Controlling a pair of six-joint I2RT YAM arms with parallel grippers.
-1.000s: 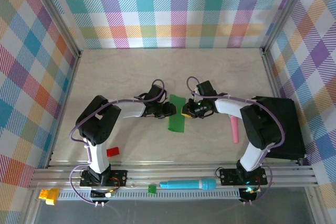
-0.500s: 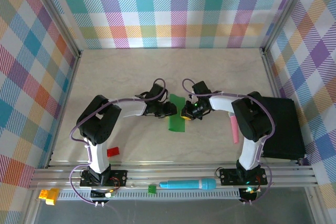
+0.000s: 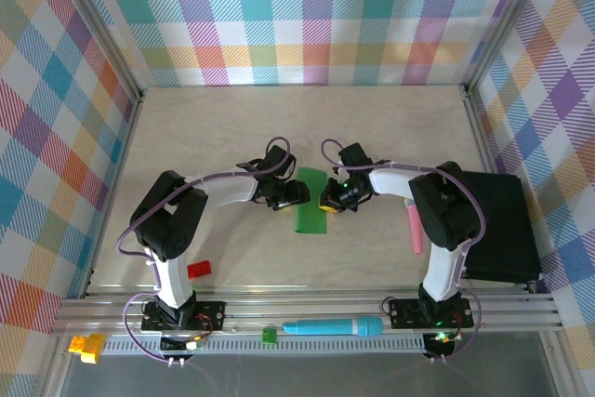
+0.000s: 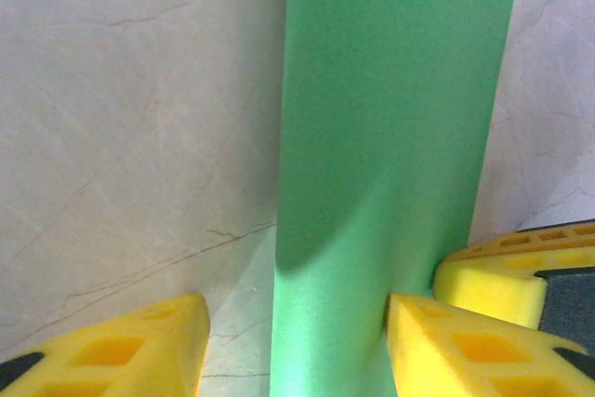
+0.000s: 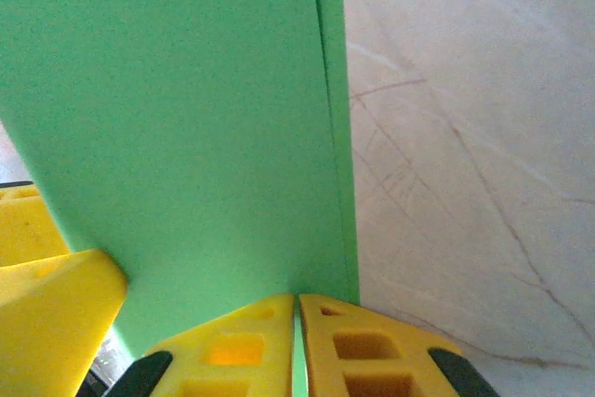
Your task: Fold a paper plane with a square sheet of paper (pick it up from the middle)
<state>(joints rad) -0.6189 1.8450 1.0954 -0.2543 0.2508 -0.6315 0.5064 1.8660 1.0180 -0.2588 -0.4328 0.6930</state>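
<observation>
The square sheet of paper [image 3: 313, 204], bright green and folded into a narrow strip, lies in the middle of the table. My left gripper [image 3: 300, 194] is at its left edge, open, and the strip [image 4: 390, 137] runs up between its yellow fingers [image 4: 121, 346] without being pinched. My right gripper [image 3: 328, 198] is at the strip's right edge. In the right wrist view its two yellow pads [image 5: 242, 341] are pressed together on the edge of the paper [image 5: 186, 118]; a thin green sliver shows between them.
A pink marker [image 3: 416, 230] lies right of the paper, beside a black slab [image 3: 507, 225] at the table's right side. A red block [image 3: 199, 270] sits near the left arm's base. A teal marker [image 3: 333, 327], a small green block [image 3: 269, 334] and a yellow block [image 3: 86, 346] rest along the front rail.
My left gripper's jaws have spread apart, letting go of the paper's left edge. The right arm swung its elbow in and stays shut on the right edge.
</observation>
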